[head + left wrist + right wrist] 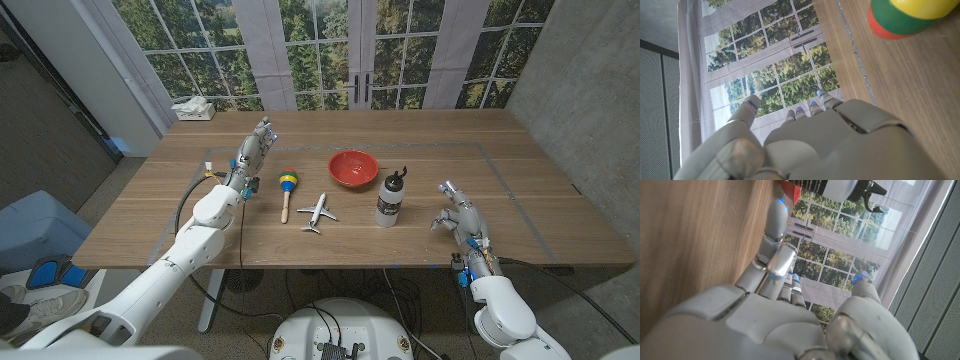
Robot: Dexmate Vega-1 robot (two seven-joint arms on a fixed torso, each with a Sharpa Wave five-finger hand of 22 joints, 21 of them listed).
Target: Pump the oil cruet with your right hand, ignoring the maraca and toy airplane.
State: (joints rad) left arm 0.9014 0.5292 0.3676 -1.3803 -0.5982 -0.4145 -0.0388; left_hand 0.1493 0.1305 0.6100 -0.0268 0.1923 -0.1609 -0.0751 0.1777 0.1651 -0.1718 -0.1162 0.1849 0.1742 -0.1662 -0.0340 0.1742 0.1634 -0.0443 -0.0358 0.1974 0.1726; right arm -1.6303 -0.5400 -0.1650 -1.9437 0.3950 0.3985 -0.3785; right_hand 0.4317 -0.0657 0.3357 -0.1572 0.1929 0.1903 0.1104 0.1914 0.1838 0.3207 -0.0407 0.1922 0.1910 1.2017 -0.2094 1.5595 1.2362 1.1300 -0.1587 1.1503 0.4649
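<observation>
Reaching for the cruet (391, 198) was the step in hand, as we judged it, and nothing had been pressed yet. The cruet stood upright on the surface (520, 160), just in front of the red bowl (353, 168), its black pump head at the top with the spout pointing toward our right side. Our right hand (459, 219) waited near the front edge, a clear gap away from the cruet, holding nothing with its fingers apart; the right wrist view showed those fingers (776, 240) spread and reaching toward the cruet's upper part.

To do this well, we thought the hand should travel across to the cruet and rise above the pump head, coming in from the open right side so the bowl stayed out of the way. The press should go straight down on the cap. The bottle looked tall and narrow, so a slanted push could tip it toward the bowl or slide it; wrapping the lower fingers around the body while the thumb or a finger worked the cap seemed safer to us.

The plane (318, 211) and the maraca (287, 191) lay on the cruet's far side from our right hand, so we saw no reason to cross them. Our left hand (254, 151) stood beyond the maraca, empty with fingers extended.
</observation>
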